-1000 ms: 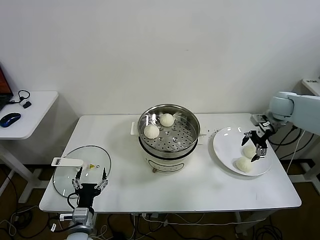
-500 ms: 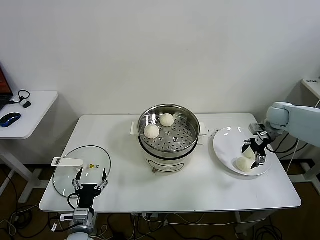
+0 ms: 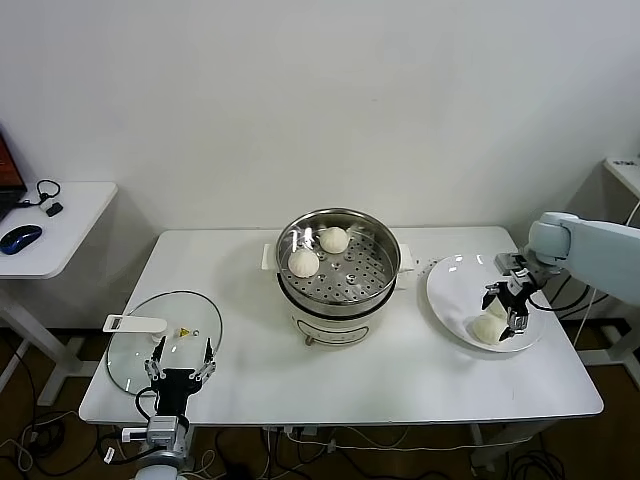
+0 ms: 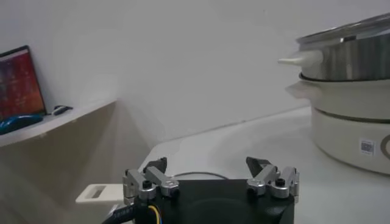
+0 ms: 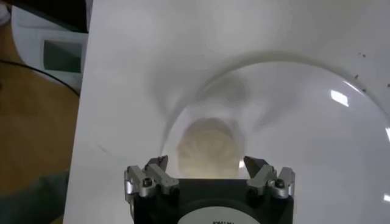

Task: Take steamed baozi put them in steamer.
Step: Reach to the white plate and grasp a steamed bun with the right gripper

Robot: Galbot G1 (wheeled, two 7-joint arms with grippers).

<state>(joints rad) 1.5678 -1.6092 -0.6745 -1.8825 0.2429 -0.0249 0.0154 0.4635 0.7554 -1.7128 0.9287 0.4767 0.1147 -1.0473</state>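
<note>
White table (image 3: pixel 400 375) carries 3 items. Glass lid (image 3: pixel 165 340) w/ white handle flat at near left corner. Steamer (image 3: pixel 338 272) on white pot base at center, toward far edge. White plate (image 3: pixel 450 285) on right side, just beside steamer, apart from it. Rest of tabletop bare white.

No legible text; only a yellow warning triangle (image 3: pixel 183 331) on the glass lid (image 3: pixel 164 339).
</note>
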